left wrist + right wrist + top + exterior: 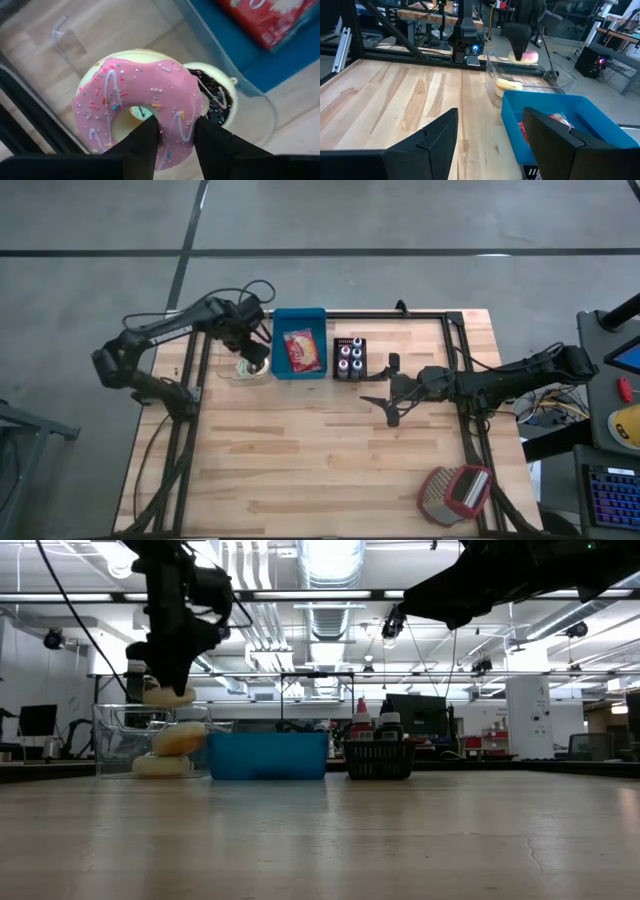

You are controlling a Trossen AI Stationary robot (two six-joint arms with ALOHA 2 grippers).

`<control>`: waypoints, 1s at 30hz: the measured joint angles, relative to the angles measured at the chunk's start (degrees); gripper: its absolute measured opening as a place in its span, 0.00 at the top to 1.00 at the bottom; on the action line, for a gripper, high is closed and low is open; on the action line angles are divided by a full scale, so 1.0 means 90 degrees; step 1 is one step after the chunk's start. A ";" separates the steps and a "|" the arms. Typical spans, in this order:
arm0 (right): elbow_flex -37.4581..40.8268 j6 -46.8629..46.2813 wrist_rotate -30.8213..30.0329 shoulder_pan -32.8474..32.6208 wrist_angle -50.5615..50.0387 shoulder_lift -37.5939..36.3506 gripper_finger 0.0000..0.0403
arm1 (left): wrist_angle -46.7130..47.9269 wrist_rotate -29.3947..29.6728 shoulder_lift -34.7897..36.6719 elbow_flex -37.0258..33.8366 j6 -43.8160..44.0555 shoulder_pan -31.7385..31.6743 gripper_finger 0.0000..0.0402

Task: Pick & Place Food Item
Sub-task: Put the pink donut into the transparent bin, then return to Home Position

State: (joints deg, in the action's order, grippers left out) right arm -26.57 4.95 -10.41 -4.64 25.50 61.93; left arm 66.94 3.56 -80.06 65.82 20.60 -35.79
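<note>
My left gripper (252,350) is shut on a pink-frosted donut with sprinkles (135,100) and hangs over a clear plastic container (243,373) at the table's far left. In the container lies a chocolate-frosted donut (218,98), and the low view shows two pale donuts (178,738) stacked there, under the held one (167,695). My right gripper (386,396) stands open over the middle of the table, nothing between its fingers (440,135). My left gripper holds the pink donut by one side of its ring (176,131). One finger (145,142) goes through the hole and the other (215,145) stands outside the rim. The fingers point down from above. The donut hangs about level, frosting up, clear of the container.
A blue bin (299,330) with a red food packet (302,350) stands right of the container. Next to it is a black basket of bottles (350,358). A red and grey object (456,492) lies near the front right corner. Bare wooden tabletop (300,460) fills the near half.
</note>
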 joint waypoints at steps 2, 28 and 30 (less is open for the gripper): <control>0.0000 0.0000 0.0000 0.0000 0.0000 0.0000 0.45 | -0.0015 0.0002 -0.0236 0.0000 -0.0061 0.0000 0.70; 0.0000 0.0000 0.0000 0.0002 0.0000 0.0000 0.45 | -0.0585 -0.0094 -0.0811 -0.0029 -0.0222 -0.0053 0.53; 0.0000 0.0000 0.0002 0.0000 0.0000 0.0000 0.45 | -0.0585 -0.0139 -0.0811 -0.0029 -0.0223 -0.0058 0.46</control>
State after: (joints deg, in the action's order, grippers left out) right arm -26.57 4.95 -10.39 -4.64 25.50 61.93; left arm 61.67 2.31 -87.35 65.56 18.59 -36.32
